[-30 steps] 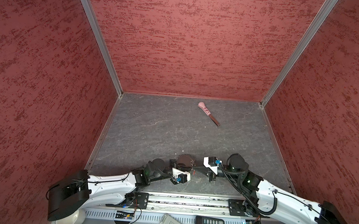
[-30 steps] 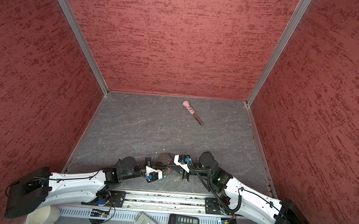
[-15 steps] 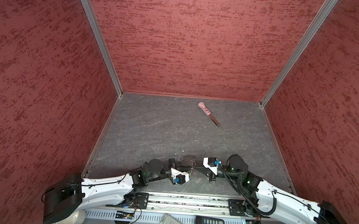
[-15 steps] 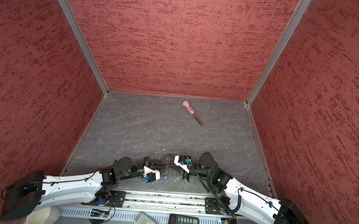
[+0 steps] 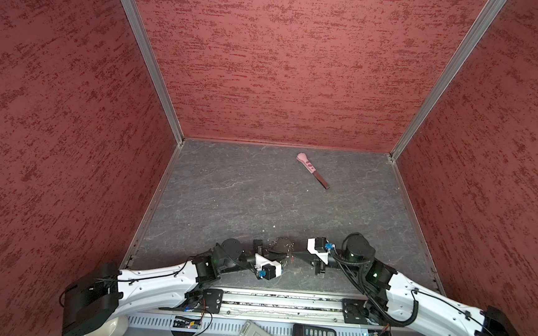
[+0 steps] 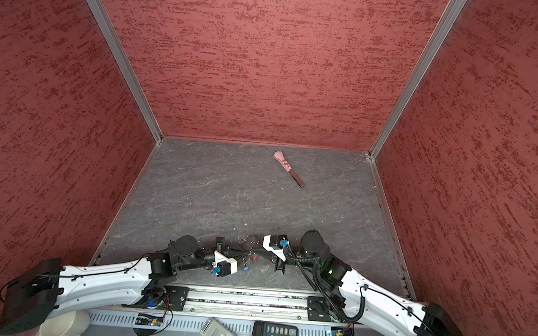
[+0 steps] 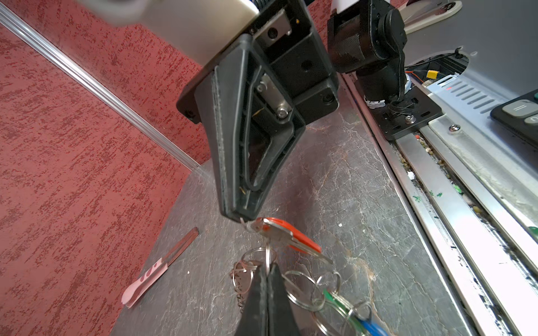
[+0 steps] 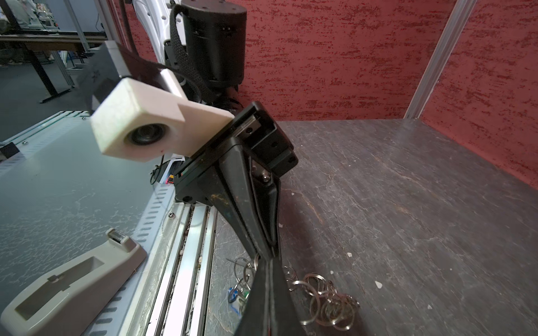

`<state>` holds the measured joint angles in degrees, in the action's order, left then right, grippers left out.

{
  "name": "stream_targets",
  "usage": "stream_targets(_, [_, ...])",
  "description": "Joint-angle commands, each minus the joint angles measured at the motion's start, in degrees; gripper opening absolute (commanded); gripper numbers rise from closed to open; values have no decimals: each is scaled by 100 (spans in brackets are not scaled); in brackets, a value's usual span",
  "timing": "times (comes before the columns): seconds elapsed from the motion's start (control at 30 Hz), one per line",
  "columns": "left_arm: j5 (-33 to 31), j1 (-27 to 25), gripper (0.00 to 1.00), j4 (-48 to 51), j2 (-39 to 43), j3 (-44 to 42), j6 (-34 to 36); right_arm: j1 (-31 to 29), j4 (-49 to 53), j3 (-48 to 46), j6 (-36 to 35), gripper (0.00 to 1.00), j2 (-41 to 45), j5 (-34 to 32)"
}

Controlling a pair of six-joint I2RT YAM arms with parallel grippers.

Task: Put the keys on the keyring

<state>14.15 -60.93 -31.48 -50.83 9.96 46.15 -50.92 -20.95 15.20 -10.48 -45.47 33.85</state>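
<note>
Left elbow (image 5: 90,299) swung outward | left hand (image 7: 267,266) pinches keyring (image 8: 332,305) | right hand (image 7: 243,217) pinches red key (image 7: 286,234)

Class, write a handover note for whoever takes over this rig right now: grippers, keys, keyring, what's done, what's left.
Grippers: left gripper shut on a ring of the keyring; right gripper shut on the red key, at that ring.
Done: green key and blue key seemingly on rings, near the front edge of the table.
Left: finish threading the red key; I cannot tell whether it is on yet.
</note>
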Motion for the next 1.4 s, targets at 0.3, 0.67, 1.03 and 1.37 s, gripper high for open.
stream_targets(0.3, [256,46,0,-29,45,-54,-20,-10,-155,19,-147,0,-132,482])
stream_targets(0.67, [351,53,0,37,0,-20,-18,-10,-28,176,-243,0,-160,553])
stream_targets(1.03, [480,77,0,98,-46,11,-23,-14,60,220,-404,0,-86,340])
stream_targets(1.37, [926,331,0,652,-58,224,-312,-15,-31,22,-622,0,153,-357])
